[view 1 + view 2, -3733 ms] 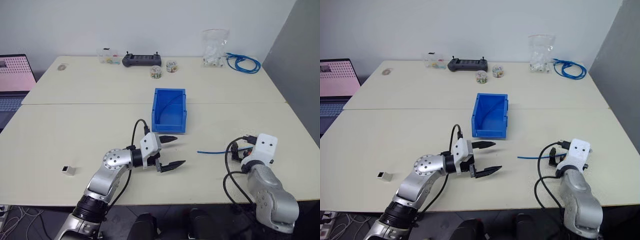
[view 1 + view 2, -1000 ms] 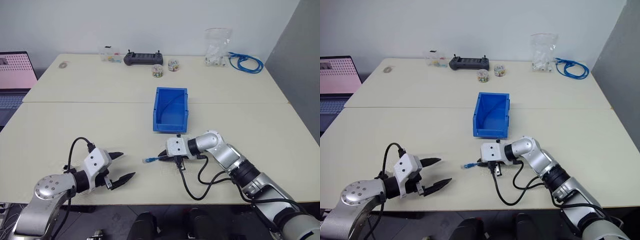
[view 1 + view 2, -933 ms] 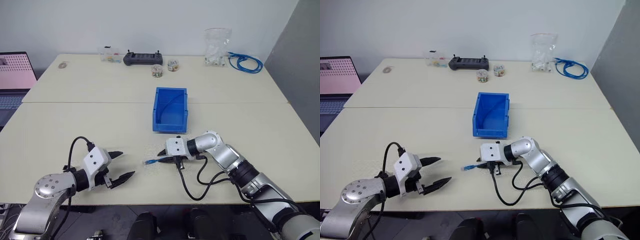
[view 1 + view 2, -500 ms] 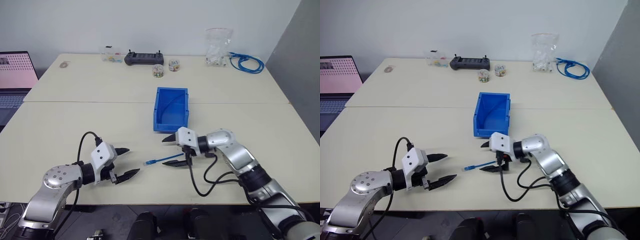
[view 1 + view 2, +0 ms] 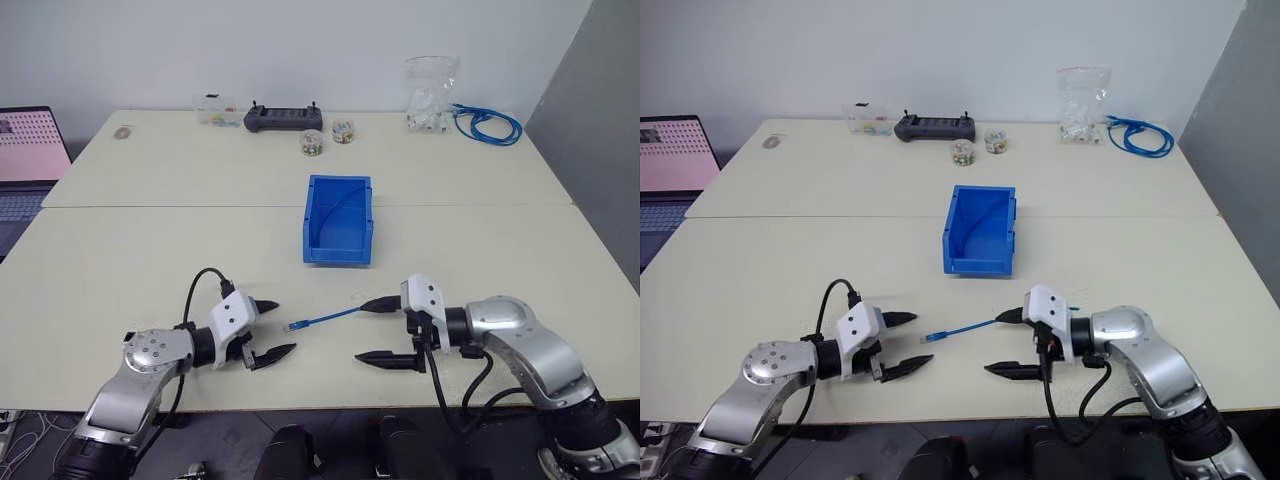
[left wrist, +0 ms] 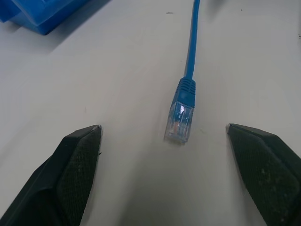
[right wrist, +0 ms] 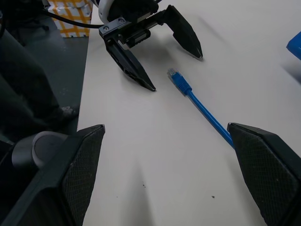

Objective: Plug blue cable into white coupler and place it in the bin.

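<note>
Two grippers: both are seen low over the table (image 5: 120, 250), facing each other, with the blue cable between them.
Left gripper (image 5: 272, 328): its black fingers are spread wide and nothing is held; it is pointed toward the cable's near plug.
Right gripper (image 5: 381, 330): its fingers are likewise spread apart and empty; the upper fingertip is seen over the cable's middle part.
Blue cable (image 5: 322, 319): it is laid flat on the table, nearly straight, its long axis running from the left gripper up toward the right gripper; the clear plug (image 6: 178, 123) is pointed at the gap between the left fingers, close but apart.
Bin (image 5: 338, 219): it is set beyond the cable, well apart from both grippers.
</note>
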